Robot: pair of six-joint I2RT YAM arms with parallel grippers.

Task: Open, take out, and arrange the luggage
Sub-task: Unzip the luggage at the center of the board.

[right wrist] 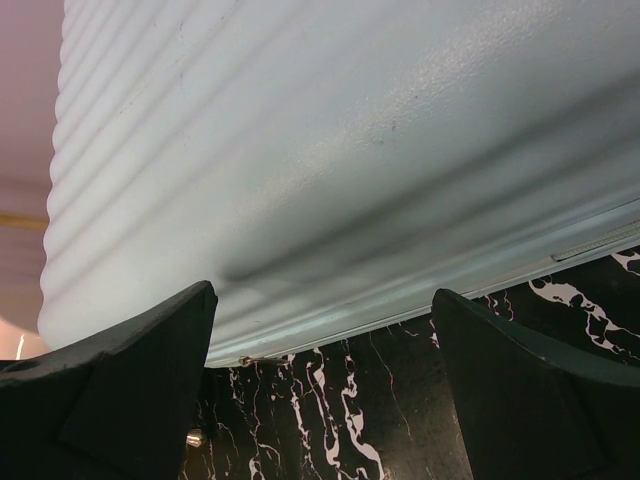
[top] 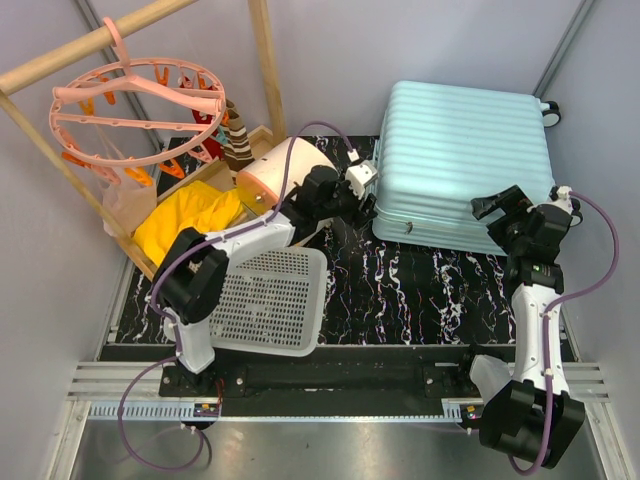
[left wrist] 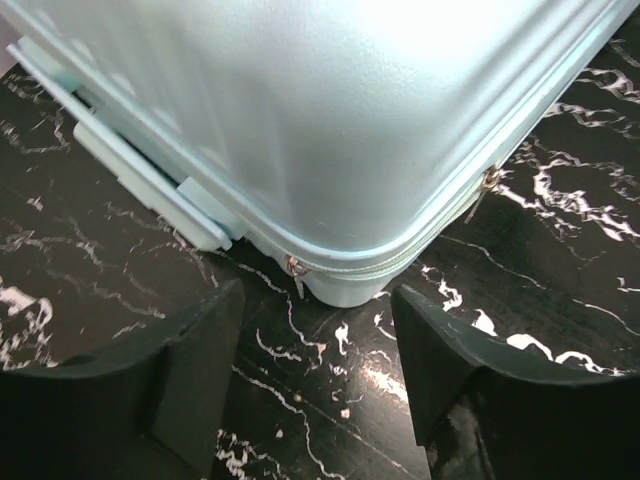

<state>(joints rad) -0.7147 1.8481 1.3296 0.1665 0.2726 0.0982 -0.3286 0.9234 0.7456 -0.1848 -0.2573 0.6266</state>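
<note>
Luggage [top: 460, 160]: one pale mint-blue ribbed hard-shell suitcase, lying flat and zipped shut at the far right of the black marbled table [top: 420, 290], wheels [top: 550, 112] at its far-right corner. The left wrist view shows its rounded near-left corner, two metal zip pulls [left wrist: 295, 268] hanging along the zip line, and a pale blue side handle [left wrist: 150, 170] lying flat against the left wall. Left gripper [top: 366, 205]: at that near-left corner, well above the table, jaws parted at a medium width with only bare table between them and nothing held. Its fingertips [left wrist: 200, 330] appear to stop just short of the shell, though contact cannot be ruled out from this angle. Right gripper [top: 497, 212]: at the near-right part of the case, jaws spread wide and empty, facing the ribbed shell above the zip seam, as its wrist view shows. White perforated basket [top: 270, 300]: near left, beside the left arm. Cream-and-orange rounded box [top: 285, 170]: far centre-left, partly hidden behind the left arm. Yellow cloth [top: 185, 220]: bunched in a wooden crate at the far left. Pink round peg hanger [top: 135, 100]: hanging from a wooden rail [top: 100, 40] at the far left corner.
</note>
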